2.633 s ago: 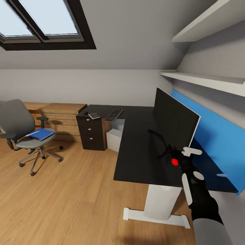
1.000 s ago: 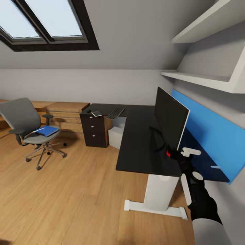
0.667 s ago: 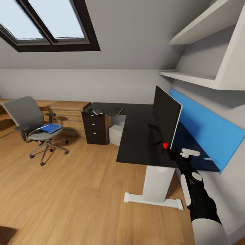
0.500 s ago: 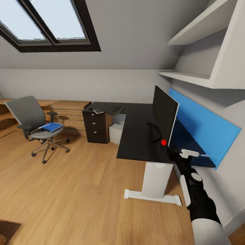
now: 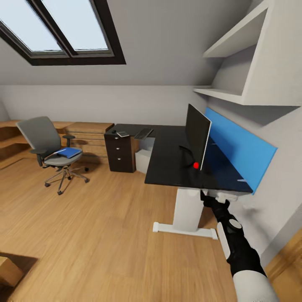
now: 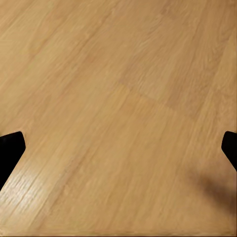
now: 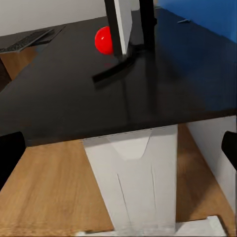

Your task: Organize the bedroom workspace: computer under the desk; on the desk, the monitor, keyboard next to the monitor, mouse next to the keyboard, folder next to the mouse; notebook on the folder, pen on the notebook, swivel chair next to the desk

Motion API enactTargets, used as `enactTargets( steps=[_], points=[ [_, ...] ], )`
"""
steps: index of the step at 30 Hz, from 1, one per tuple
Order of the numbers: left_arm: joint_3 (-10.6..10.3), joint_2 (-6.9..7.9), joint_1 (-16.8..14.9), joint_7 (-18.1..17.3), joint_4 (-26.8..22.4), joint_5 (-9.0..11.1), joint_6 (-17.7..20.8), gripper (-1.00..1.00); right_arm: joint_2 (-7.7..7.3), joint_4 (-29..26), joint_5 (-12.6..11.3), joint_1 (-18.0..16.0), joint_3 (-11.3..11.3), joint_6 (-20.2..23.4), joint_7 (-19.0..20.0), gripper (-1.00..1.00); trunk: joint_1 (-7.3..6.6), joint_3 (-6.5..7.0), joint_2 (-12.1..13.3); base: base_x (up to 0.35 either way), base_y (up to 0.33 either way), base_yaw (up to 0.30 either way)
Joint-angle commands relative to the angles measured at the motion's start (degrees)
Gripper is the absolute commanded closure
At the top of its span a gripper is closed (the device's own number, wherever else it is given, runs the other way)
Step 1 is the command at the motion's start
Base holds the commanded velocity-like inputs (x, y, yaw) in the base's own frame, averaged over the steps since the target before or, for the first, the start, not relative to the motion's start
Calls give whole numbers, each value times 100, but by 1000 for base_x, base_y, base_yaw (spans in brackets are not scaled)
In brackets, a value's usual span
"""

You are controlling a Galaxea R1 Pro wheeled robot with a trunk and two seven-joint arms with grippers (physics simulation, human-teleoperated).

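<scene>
Sloped attic walls and a skylight frame the head view, with a wood floor [image 5: 105, 235] running under everything. On the right stands the desk [image 5: 172, 165], glossy black, with the monitor [image 5: 197, 135] upright on it, seen nearly edge-on. At the far end of the desk lie the keyboard [image 5: 143, 133], the notebook [image 5: 122, 134] and a small dark lump beside them that is probably the mouse [image 5: 113, 131]; they are too small to read well, and the pen cannot be made out. The computer [image 5: 142, 158] sits under the desk. Far left, well apart from the desk, the swivel chair [image 5: 52, 153] carries the folder [image 5: 67, 152] on its seat. The right gripper [image 5: 213, 197] hangs just below the desk's near edge; I cannot tell its opening here. The folder lies far to the left of it, so the base would have to travel first.

From the left wrist, the left gripper [image 6: 118, 148] has its fingertips [image 6: 10, 148] spread wide over bare floor, holding nothing.

From the right wrist, black fingertips [image 7: 10, 148] sit at both edges, spread apart and empty, facing the desk's white leg [image 7: 143, 182], with the monitor's stand above.
</scene>
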Motion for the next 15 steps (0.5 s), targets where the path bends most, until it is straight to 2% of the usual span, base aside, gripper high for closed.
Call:
enactTargets(
  steps=[1,6,7,10,11,15],
  points=[
    [9,-2,-3,10,1,5,-17,-100,16,304,7,-7,-24,29,46,-100,-4,-6,-4,-276,-27,0],
    [9,7,-3,14,4,5,-18,-100,190,1240,13,-9,-25,-37,42,-100,-4,-6,-4,-154,-21,0],
    [9,9,-3,14,4,5,-18,-100,253,1616,24,-10,-26,-93,42,-100,-4,-6,-4,-58,-8,0],
    [9,12,-3,10,4,3,-19,-100,306,2212,37,-10,-25,-273,41,-100,-4,-6,-4,-38,-5,0],
    [9,18,-3,9,4,3,-15,-100,324,2592,40,-10,-31,-474,41,-100,-4,-6,-4,-19,-3,0],
    [9,55,-3,1,3,2,-12,-100,343,3500,45,-10,-48,-1102,39,-100,-4,-6,-4,-10,-1,0]
  ],
)
